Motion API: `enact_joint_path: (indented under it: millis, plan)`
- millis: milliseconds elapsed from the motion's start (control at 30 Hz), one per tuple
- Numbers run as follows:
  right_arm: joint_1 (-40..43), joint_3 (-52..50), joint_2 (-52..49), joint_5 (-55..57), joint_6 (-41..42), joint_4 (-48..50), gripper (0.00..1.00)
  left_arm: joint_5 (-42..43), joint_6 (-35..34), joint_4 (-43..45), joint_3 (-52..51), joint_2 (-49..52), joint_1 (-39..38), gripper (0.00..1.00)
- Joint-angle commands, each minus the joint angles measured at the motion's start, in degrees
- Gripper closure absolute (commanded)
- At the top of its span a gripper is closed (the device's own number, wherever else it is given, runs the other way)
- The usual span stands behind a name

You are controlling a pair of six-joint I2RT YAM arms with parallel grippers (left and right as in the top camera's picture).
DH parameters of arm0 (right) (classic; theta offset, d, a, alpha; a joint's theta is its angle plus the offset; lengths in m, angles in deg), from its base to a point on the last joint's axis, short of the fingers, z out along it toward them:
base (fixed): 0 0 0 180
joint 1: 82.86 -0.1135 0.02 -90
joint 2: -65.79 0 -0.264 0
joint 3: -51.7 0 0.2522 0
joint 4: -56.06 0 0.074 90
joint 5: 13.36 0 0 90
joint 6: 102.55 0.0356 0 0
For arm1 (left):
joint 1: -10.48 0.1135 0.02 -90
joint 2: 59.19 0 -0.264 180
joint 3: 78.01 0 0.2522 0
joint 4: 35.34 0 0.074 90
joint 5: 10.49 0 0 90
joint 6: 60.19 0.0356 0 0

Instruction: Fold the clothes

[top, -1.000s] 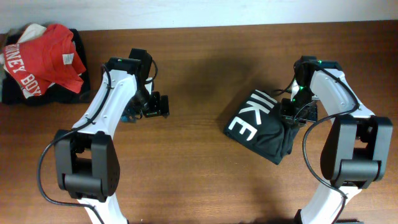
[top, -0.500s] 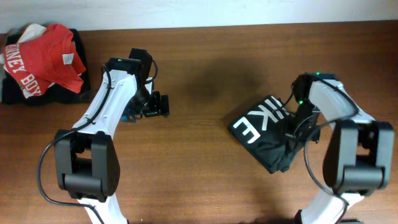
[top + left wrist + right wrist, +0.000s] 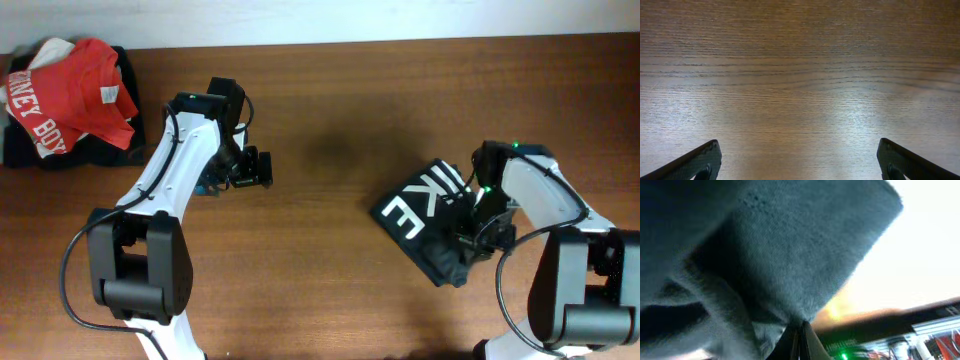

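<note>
The black garment [image 3: 425, 220] with white letters "IKE" lies bunched on the right part of the table. My right gripper [image 3: 478, 222] is at its right side, shut on the dark fabric. In the right wrist view the grey-black cloth [image 3: 765, 255] fills most of the frame and hangs from the closed fingertips [image 3: 801, 335]. My left gripper [image 3: 252, 168] hovers over bare wood at the left-centre, far from the garment. In the left wrist view its fingers [image 3: 695, 165] stand wide apart with nothing between them.
A red T-shirt [image 3: 70, 95] with white lettering lies on a dark pile at the far left back corner. The wooden table [image 3: 320, 290] stretches between the two arms. The table's back edge runs along the top of the overhead view.
My right gripper has moved toward the front of the table with the garment, dragging and turning the bundle a little. The left arm has not moved.
</note>
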Motion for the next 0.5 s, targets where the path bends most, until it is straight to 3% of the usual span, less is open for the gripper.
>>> enact_joint_path:
  millis: [0, 33, 100, 167, 200, 267, 433, 467]
  plan:
    - [-0.2, 10.3, 1.8, 6.0, 2.7, -7.2, 0.87, 0.4, 0.5, 0.1, -0.1, -0.1, -0.3, 0.01]
    - [-0.3, 12.3, 2.0, 5.3, 2.4, -9.4, 0.69, 0.4, 0.5, 0.1, -0.1, -0.1, -0.3, 0.01]
    - [-1.8, 11.6, 2.0, -1.4, -4.4, -10.9, 0.6, 0.4, 0.5, 0.1, -0.1, -0.1, -0.3, 0.01]
    - [-4.5, 11.5, 2.0, -2.0, -4.7, -10.5, 0.32, 0.4, 0.5, 0.2, -0.1, -0.1, -0.3, 0.01]
    - [-6.0, 11.5, 2.0, -2.0, -4.7, -10.1, 0.25, 0.4, 0.5, 0.2, -0.1, -0.1, -0.3, 0.01]
    - [-8.3, 9.7, 2.0, -1.6, -4.6, -8.1, 0.25, 0.4, 0.5, 0.1, -0.1, -0.1, -0.3, 0.01]
    - [-8.7, 1.0, 2.0, -2.0, -3.3, 1.0, 0.6, 0.4, 0.5, 0.0, -0.1, -0.1, -0.3, 0.01]
    - [-8.8, 0.5, 2.0, -2.0, -3.4, 1.9, 0.6, 0.4, 0.5, -0.1, -0.1, -0.1, -0.3, 0.01]
